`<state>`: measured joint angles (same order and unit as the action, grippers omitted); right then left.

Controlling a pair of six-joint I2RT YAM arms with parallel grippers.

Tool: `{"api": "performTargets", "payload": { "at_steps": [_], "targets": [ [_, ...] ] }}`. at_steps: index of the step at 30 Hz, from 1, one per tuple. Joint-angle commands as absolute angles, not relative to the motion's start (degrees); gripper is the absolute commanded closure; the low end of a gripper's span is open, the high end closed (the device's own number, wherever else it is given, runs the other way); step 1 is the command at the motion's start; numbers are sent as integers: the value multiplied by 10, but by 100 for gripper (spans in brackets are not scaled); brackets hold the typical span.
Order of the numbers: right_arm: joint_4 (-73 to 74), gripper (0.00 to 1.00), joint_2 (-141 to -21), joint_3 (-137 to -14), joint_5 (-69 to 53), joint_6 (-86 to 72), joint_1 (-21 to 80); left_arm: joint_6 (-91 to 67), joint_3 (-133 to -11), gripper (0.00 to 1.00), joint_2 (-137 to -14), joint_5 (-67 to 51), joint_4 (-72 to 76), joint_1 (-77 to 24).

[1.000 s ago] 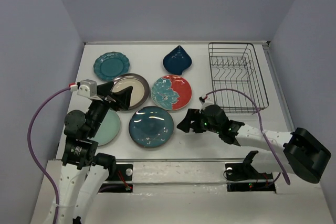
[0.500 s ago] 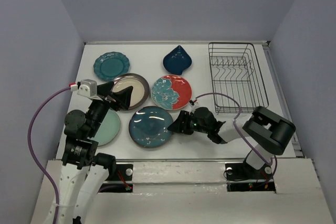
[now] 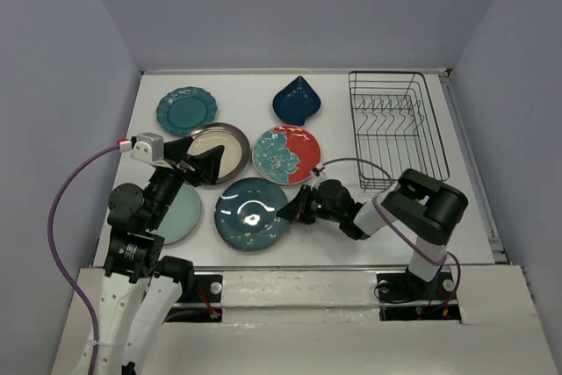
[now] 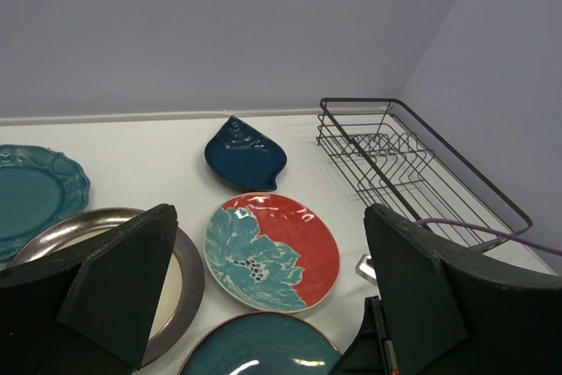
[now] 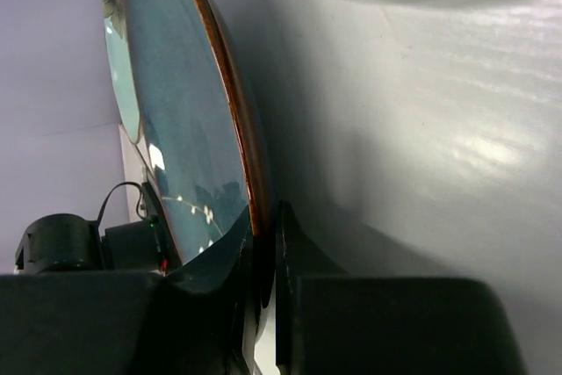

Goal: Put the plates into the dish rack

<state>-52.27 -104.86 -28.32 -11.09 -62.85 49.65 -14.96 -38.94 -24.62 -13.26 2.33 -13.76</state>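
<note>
Pinching the right rim of the dark teal plate (image 3: 250, 212), right gripper (image 3: 290, 211) is clenched on it; plate lies on the table (image 3: 351, 243), well apart from the dish rack (image 3: 397, 129). Left gripper (image 3: 200, 164) hangs spread wide above the cream plate (image 3: 219, 148)

The left arm stands folded at frame left, the left end effector (image 3: 200, 162) spread wide. The right arm stretches low toward centre, the right end effector (image 3: 292, 209) pinched nearly closed.

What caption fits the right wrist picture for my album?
Right gripper pinches the dark teal plate by its rim, on the white table.
</note>
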Motion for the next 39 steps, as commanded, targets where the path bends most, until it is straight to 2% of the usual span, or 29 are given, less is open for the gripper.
{"api": "performTargets", "payload": {
  "at_steps": [1,5,9,10,11,12,14,15,17,23,26,30,31,34,39],
  "targets": [
    [-445,93,-966,-270,-68,-588,513,-152,-402,1,-247,-152,54,-134],
    [-310,93,-767,-279,-19,-518,526,-153,-402,1,-241,-149,54,-134],
    [-36,93,-586,-369,110,-403,526,-154,-401,1,-237,-153,55,-134],
    [1,93,-563,-398,179,-378,526,-155,-401,1,-237,-155,56,-134],
    [39,93,-546,-458,208,-319,503,-155,-401,1,-237,-159,58,-134],
    [60,93,-537,-459,220,-287,481,-156,-401,1,-238,-160,58,-134],
    [134,93,-550,-574,220,-252,423,-156,-402,1,-237,-164,59,-134],
    [143,93,-557,-637,208,-224,359,-157,-401,1,-234,-167,60,-134],
    [166,93,-580,-693,203,-200,309,-156,-402,1,-229,-167,60,-134],
    [185,93,-688,-867,333,-108,182,-156,-405,1,-211,-179,63,-134],
    [185,93,-747,-939,335,-77,114,-152,-407,1,-200,-178,62,-147],
    [148,93,-796,-980,359,-16,77,-148,-409,1,-190,-167,60,-171],
    [101,93,-808,-978,368,7,76,-148,-409,1,-187,-164,59,-177],
    [8,93,-824,-937,389,129,65,-142,-410,1,-184,-154,54,-199],
    [-60,93,-832,-889,346,150,15,-140,-412,1,-175,-152,51,-224]
  ]
}}
